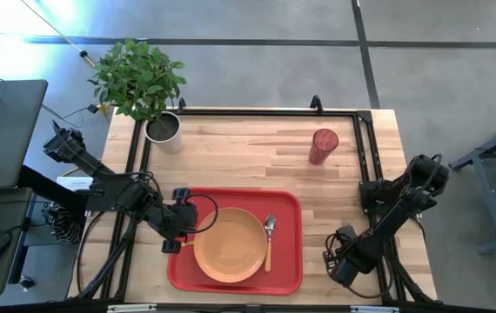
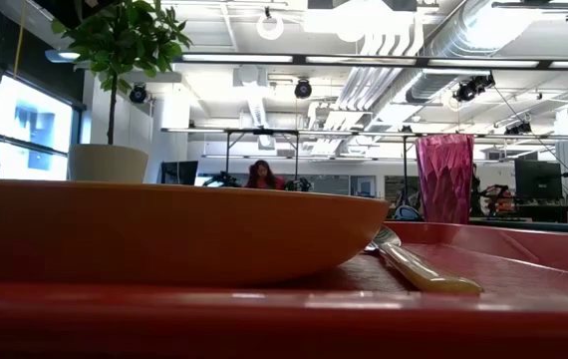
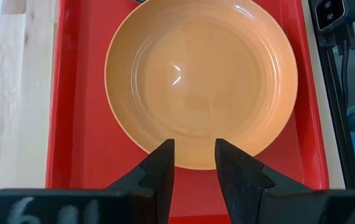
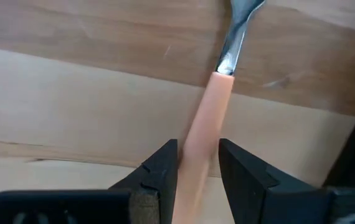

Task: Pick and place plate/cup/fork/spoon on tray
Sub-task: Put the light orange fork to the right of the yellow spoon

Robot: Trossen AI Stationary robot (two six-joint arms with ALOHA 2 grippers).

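Note:
The red tray lies at the table's near middle. The orange plate rests on it, and the tan-handled spoon lies on the tray just right of the plate. The dark red cup stands upright on the table at the far right. My left gripper is open over the plate's left rim, with nothing between its fingers. My right gripper, at the table's near right, is open around the fork. The right arm hides the fork in the high view. My right gripper has the fork's orange-pink handle between its two open fingers, one on each long side. The handle runs out past the fingertips, and the silver neck and tines end point away over the wooden tabletop. I cannot tell whether the fork is clear of the table.
A grey pot with a leafy plant stands at the table's far left corner. Bare tray floor shows left of the plate. A black frame rail runs along the table's right side near the cup. A person sits far off in the room.

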